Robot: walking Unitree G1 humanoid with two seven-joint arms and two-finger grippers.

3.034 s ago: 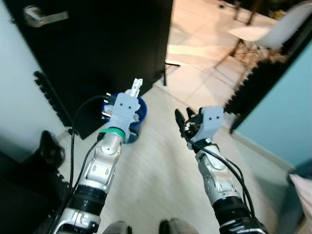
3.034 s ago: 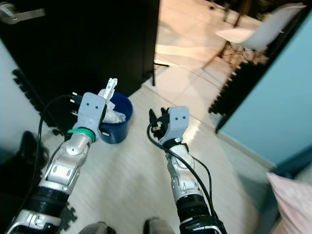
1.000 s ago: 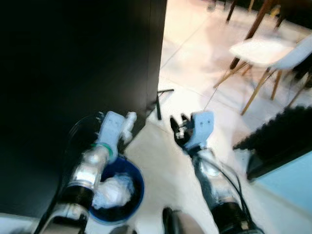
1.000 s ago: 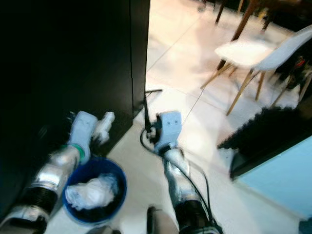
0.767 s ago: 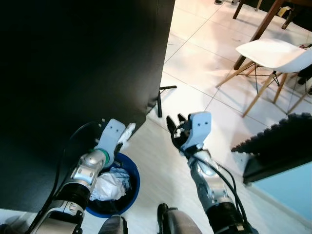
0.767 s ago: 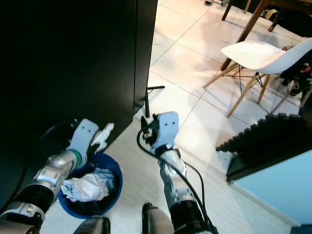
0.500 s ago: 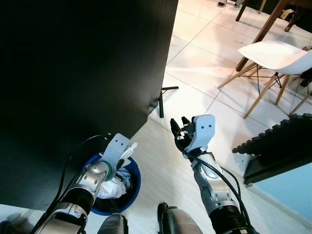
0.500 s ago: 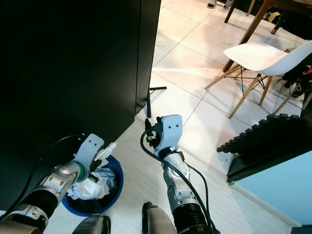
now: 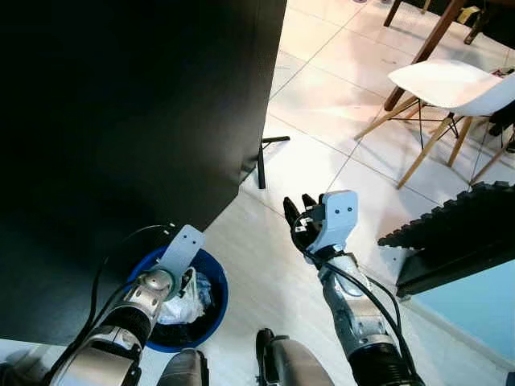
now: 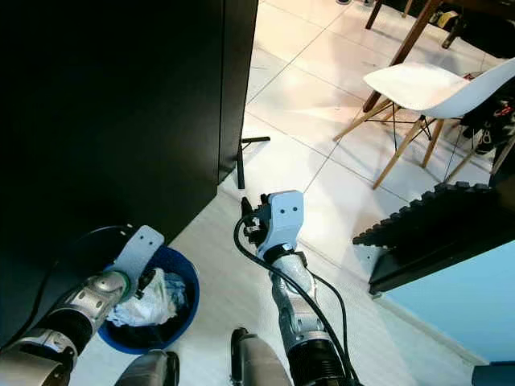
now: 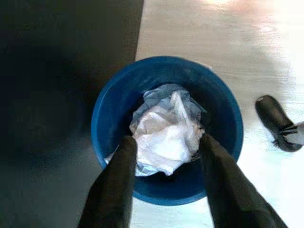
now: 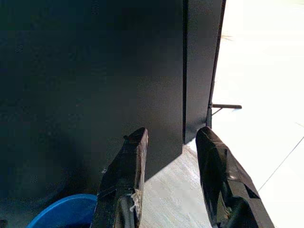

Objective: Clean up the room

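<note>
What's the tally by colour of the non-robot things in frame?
Blue: 1, bin
White: 2, crumpled trash in the bin, chair
Black: 2, door, foam panel
Total: 5

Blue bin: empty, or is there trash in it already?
Not empty. The blue bin holds crumpled white trash, with the left tool open right over it.

dark door by a bright tiled room
black door at left; pale wood floor near; glossy tiles far; 1 white chair far right.
</note>
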